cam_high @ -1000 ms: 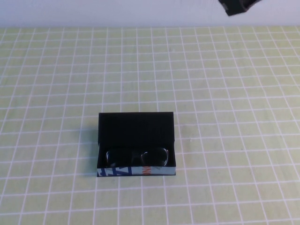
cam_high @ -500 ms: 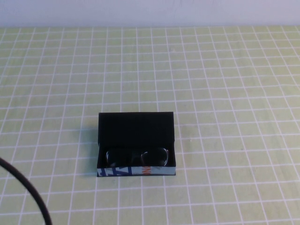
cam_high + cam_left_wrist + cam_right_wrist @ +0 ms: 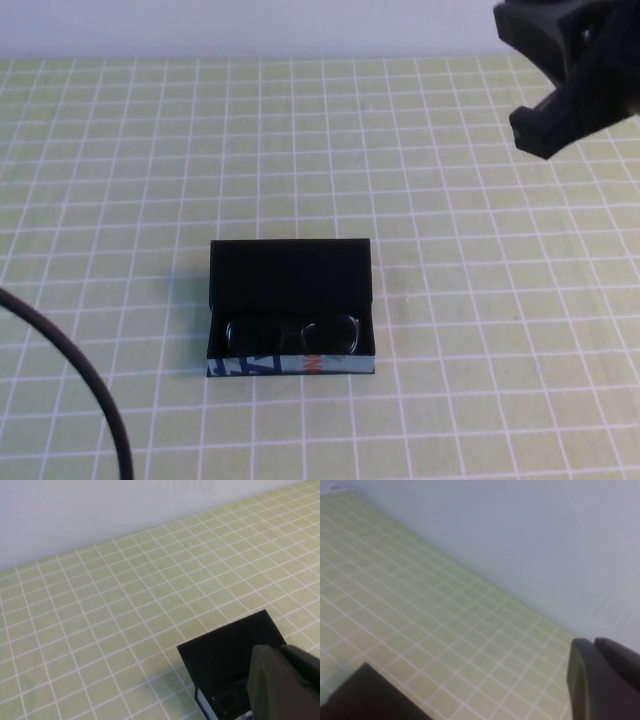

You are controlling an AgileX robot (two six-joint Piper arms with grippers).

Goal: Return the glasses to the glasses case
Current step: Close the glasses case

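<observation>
The right gripper (image 3: 565, 75) is a matte black, blocky, angular body. A thin black cable (image 3: 75, 385) curves smoothly. The left gripper (image 3: 285, 682) looks dark, rounded and blurred.

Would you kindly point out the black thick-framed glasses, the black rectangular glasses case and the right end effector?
Black thick-framed glasses (image 3: 292, 335): high view, on the bridge between the lenses.
Black rectangular glasses case (image 3: 290, 270): high view, on the open flap lid.
Right end effector (image 3: 572, 75): high view, far right, on its dark body.
</observation>
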